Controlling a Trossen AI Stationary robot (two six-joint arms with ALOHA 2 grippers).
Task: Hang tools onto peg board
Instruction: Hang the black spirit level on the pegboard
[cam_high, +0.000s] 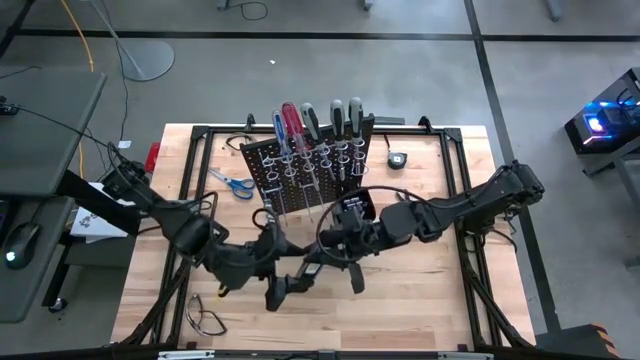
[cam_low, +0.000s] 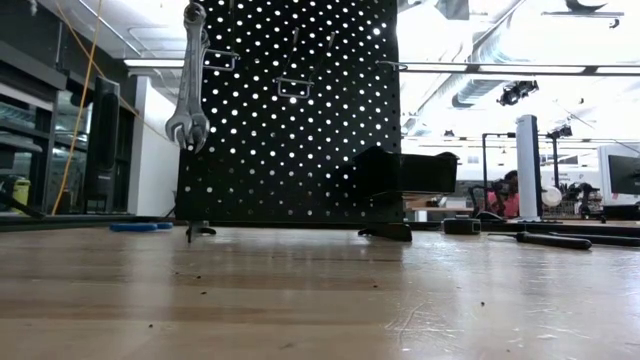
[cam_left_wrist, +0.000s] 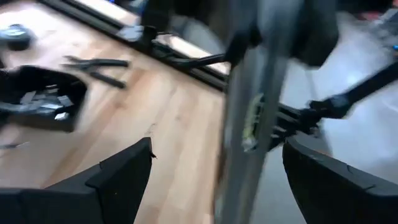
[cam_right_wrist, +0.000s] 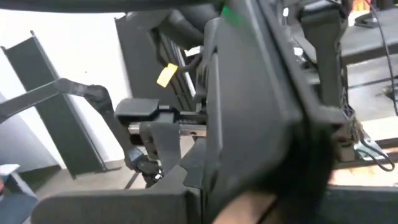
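The black peg board (cam_high: 310, 160) stands upright at the table's middle, with several screwdrivers (cam_high: 292, 125) stuck in its rings and a silver wrench (cam_low: 190, 80) hanging from a hook. Both grippers meet in front of it, above the table. My left gripper (cam_left_wrist: 217, 144) is open, and a long grey tool (cam_left_wrist: 249, 112) stands blurred between its fingers, apart from both. My right gripper (cam_high: 335, 262) is shut on that tool. Blue-handled scissors (cam_high: 232, 182) and dark pliers (cam_left_wrist: 96, 65) lie flat on the table. My right gripper holds the long grey tool by its upper end (cam_left_wrist: 267, 37), where blur and the dark gripper body hide the hold. The tool hangs roughly upright below it, clear of the table.
A small black box (cam_left_wrist: 43, 106) is mounted on the board's lower right, clear of the table. A round black tape measure (cam_high: 397, 158) lies behind it. Clear safety glasses (cam_high: 205, 318) lie near the front left corner. Bare wood (cam_high: 400, 310) spreads along the table's near side.
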